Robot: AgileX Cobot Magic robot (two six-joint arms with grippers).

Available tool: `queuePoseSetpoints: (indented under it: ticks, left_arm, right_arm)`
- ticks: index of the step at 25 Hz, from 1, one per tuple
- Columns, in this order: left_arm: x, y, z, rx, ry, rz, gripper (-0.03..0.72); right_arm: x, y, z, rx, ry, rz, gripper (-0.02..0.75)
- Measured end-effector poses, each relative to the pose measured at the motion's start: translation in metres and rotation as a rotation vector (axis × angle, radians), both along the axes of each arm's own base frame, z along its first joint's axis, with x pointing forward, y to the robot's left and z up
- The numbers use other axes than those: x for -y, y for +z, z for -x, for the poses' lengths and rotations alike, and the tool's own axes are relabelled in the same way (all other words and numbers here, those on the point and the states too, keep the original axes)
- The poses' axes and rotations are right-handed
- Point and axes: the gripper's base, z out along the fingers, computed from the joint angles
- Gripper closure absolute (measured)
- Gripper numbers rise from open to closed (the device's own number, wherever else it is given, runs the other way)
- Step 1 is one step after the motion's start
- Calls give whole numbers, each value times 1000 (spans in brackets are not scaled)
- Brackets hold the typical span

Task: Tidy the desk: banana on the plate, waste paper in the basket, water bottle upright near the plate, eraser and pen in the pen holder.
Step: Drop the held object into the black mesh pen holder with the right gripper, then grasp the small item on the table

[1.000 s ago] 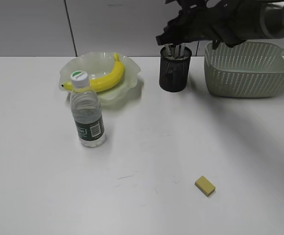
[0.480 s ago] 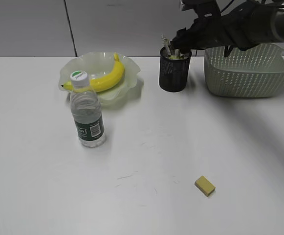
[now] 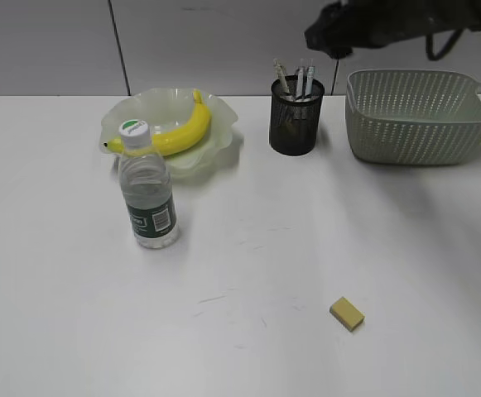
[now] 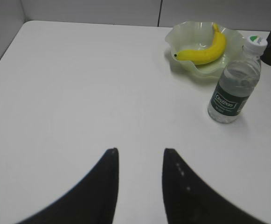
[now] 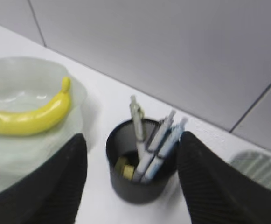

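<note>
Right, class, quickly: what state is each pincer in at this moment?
Left pincer: open, holding nothing, over the bare desk.
Right pincer: open, holding nothing, above the pen holder.

Even, bright, diffuse light washes the desk (image 3: pixel 74 331), leaving only soft shadows beside the water bottle (image 3: pixel 148 194) and pen holder (image 3: pixel 296 116). The right gripper (image 5: pixel 131 184) frames a motion-blurred view; its fingers (image 5: pixel 46 186) are dark and unfocused.

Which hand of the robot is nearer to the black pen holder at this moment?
Right. The right hand hangs just above the pen holder, open and empty. The left hand is far off, over bare desk beyond the water bottle and plate.
</note>
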Motion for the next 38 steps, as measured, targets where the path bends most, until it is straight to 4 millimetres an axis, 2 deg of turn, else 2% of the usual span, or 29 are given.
queuePoseSetpoints:
  ticks: [2,3,5,9,13,16,19,23,26,30,33,34,36,38]
  left_arm:
    - [0,0,0,0,0,0,449]
    - [0,0,0,0,0,0,449]
    - [0,0,0,0,-1,1,449]
    - [0,0,0,0,-1,1,451]
    - [1,0,-6,-36,-11,-14,452]
    - [4,3,-17,-85,-46,-46,452]
    - [9,16,-34,-68,-95,-60,452]
    - [22,40,-64,7,-205,-60,449]
    - [31,55,-87,37,-278,-54,447]
    - [41,71,-126,8,-353,-47,447]
    - [53,77,-161,-43,-414,-54,447]
    - [61,77,-177,-74,-445,-57,447]
    - [81,78,-197,-89,-523,-81,447]
    - [115,80,-209,-73,-648,-122,447]
  right_arm:
    - [12,5,40,-42,-1,6,288]
    - [19,-1,62,-90,-5,7,298]
    - [32,-1,109,-160,-10,-11,307]
    - [56,8,188,-295,-26,1,312]
    - [86,19,248,-442,-118,149,314]
    - [107,34,297,-396,-171,164,314]
    - [121,37,335,-314,-206,114,315]
    - [135,37,377,-143,-213,32,316]
    - [142,31,399,-66,-214,-4,316]
    - [147,28,416,31,-212,-54,316]
    - [148,28,421,58,-211,-71,316]
    - [148,28,421,58,-211,-72,316]
    - [148,28,421,58,-210,-74,318]
    - [148,28,421,57,-211,-74,334]
